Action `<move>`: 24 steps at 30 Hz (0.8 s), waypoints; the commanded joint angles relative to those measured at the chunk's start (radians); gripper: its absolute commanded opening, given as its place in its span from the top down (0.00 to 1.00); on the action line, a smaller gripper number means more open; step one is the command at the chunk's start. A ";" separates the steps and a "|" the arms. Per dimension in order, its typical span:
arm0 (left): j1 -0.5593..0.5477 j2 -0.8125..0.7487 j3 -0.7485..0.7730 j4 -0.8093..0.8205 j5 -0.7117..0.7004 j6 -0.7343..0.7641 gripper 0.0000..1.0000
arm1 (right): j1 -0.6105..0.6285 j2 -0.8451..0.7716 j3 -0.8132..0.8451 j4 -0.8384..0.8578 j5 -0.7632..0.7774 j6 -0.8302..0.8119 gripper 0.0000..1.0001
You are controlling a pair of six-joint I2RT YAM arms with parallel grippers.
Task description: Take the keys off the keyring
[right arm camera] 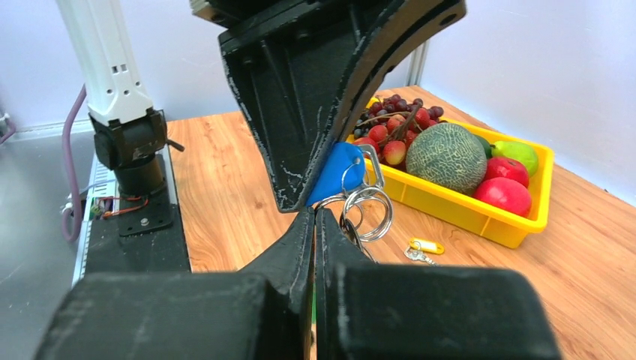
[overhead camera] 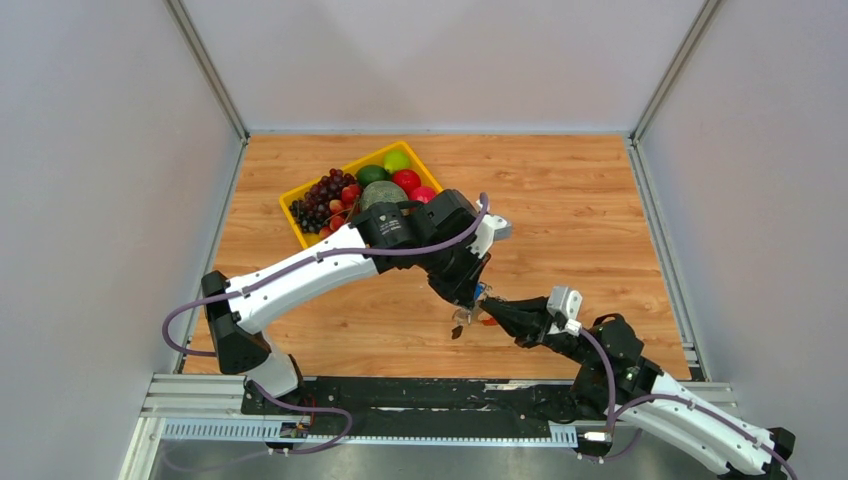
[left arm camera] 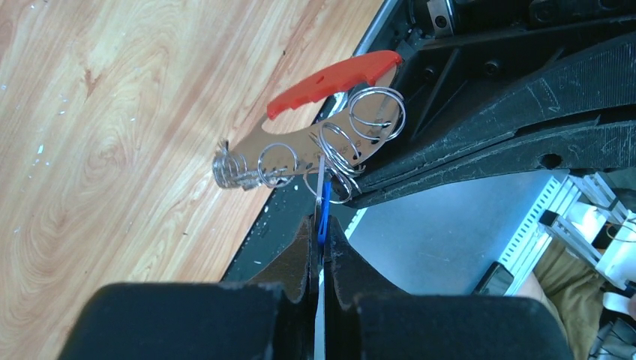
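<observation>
The keyring is a silvery plate with several split rings and a red fob, held in the air between both grippers. My left gripper is shut on a blue-headed key that hangs from one ring. My right gripper is shut on the keyring's ring end, just under the blue key head. Its black fingers show in the left wrist view. In the top view the left gripper and right gripper meet over the table's near middle, with the keyring below them.
A key with a yellow tag lies loose on the wooden table beside the yellow fruit tray. The tray stands at the back left with grapes, a melon and other fruit. The black base rail runs along the near edge.
</observation>
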 commanded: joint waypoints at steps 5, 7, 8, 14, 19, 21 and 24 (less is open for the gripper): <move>0.029 -0.002 0.046 -0.025 -0.003 0.002 1.00 | 0.012 0.077 0.006 0.054 -0.155 -0.039 1.00; 0.034 -0.009 0.034 -0.023 -0.010 0.003 1.00 | 0.015 0.063 0.004 0.054 -0.128 -0.027 0.97; 0.038 -0.016 0.026 -0.021 -0.017 0.002 1.00 | 0.015 0.052 0.004 0.052 -0.103 -0.012 0.89; 0.041 -0.035 0.015 -0.021 -0.022 0.007 1.00 | 0.015 0.000 0.001 0.006 -0.046 0.038 0.70; 0.041 -0.038 0.022 -0.020 -0.001 0.004 1.00 | 0.014 0.010 0.010 0.004 -0.030 0.037 0.68; 0.041 -0.042 0.022 -0.020 -0.002 0.002 1.00 | 0.014 0.028 0.019 0.008 -0.028 0.033 0.68; 0.041 -0.046 0.015 -0.012 0.006 -0.001 1.00 | 0.014 0.061 0.034 0.023 -0.028 0.029 0.66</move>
